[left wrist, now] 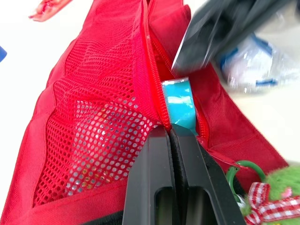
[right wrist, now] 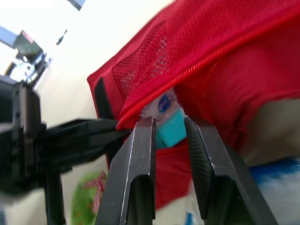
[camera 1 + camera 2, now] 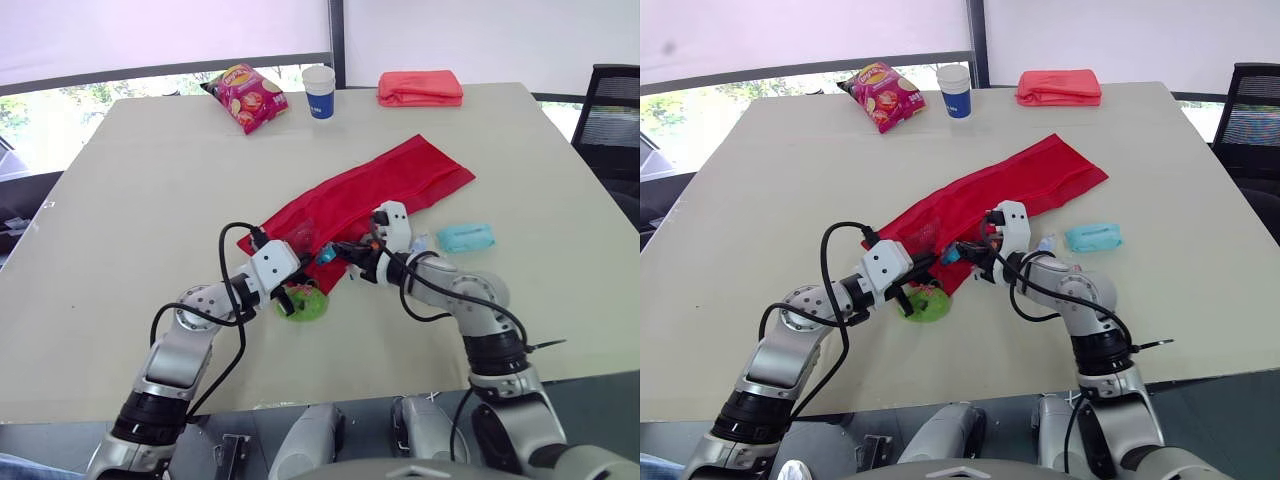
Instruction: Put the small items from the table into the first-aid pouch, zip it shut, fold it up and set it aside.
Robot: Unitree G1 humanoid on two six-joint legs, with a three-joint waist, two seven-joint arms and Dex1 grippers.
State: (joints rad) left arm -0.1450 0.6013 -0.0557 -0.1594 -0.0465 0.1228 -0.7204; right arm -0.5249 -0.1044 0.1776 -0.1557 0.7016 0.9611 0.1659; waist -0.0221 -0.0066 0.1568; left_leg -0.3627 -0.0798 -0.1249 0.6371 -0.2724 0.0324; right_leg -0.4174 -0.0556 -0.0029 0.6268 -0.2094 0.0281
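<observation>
The red mesh first-aid pouch (image 3: pixel 370 190) lies unfolded across the middle of the table, its zipper open at the near end. My left gripper (image 3: pixel 305 262) is shut on the pouch's zipper edge (image 1: pixel 157 101) and holds that flap up. My right gripper (image 2: pixel 168 121) is part open at a small teal packet (image 2: pixel 171 130), with the packet's end at the pouch opening, partly under the mesh flap. The teal packet (image 1: pixel 180 105) shows in the zipper gap just past my left fingers (image 1: pixel 154 164). The two grippers nearly touch.
A green plush keychain (image 3: pixel 303 303) lies by the pouch's near corner. A clear blue-printed packet (image 3: pixel 418 243) and a teal wipes pack (image 3: pixel 466 237) lie to the right. A chips bag (image 3: pixel 246 96), paper cup (image 3: pixel 319 91) and folded red cloth (image 3: pixel 420 88) line the far edge.
</observation>
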